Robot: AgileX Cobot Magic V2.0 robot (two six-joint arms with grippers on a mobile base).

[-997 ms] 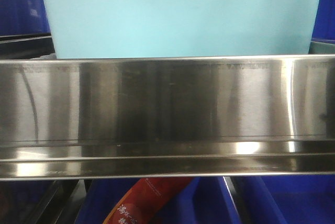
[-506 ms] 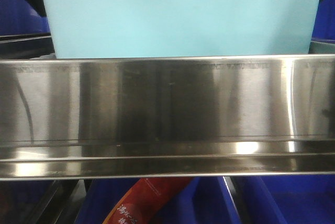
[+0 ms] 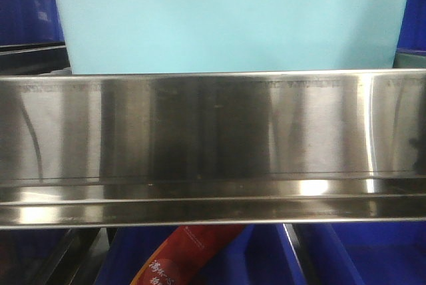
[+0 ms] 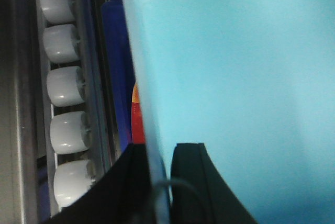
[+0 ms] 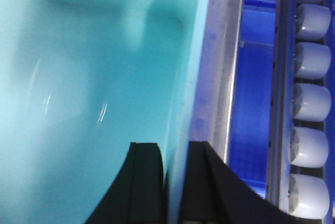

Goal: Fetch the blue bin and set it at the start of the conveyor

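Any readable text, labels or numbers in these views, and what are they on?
White Chinese characters on the red packet below the shiny steel shelf rail: too blurred to read.
Faint lettering along that rail's top edge: unreadable.
No text on the pale aqua plastic tub.

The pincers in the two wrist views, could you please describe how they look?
The left pincer and right pincer look alike: two matte black fingers each, flat-tipped, with outer edges flaring toward the base. No markings show. A thin grey cable loops across the left one's base; none shows on the right. The arms are out of view.
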